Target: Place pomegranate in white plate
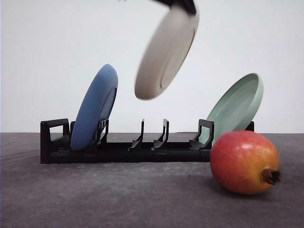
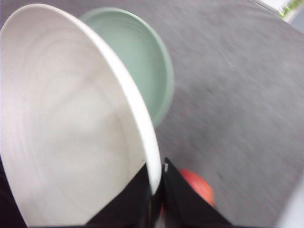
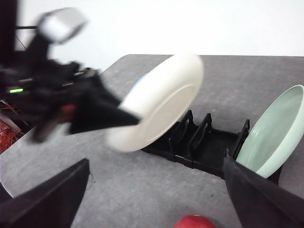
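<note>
The wide off-white matte round plate [image 1: 166, 53] hangs tilted above the black slotted rack [image 1: 137, 145], its rim clamped in the left pincer [image 2: 159, 190]. The right pincer [image 3: 152, 199] stands apart, empty. The glossy red-orange round pomegranate [image 1: 244, 162] lies on the grey worktop [image 1: 118, 199], before the pale green plate [image 1: 237, 107].

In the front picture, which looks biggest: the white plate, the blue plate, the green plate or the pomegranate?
1. White plate and blue plate: about alike, can't rank.
2. Pomegranate and green plate: similar; the fruit sits nearer the camera, so it looks bigger than it is.
</note>
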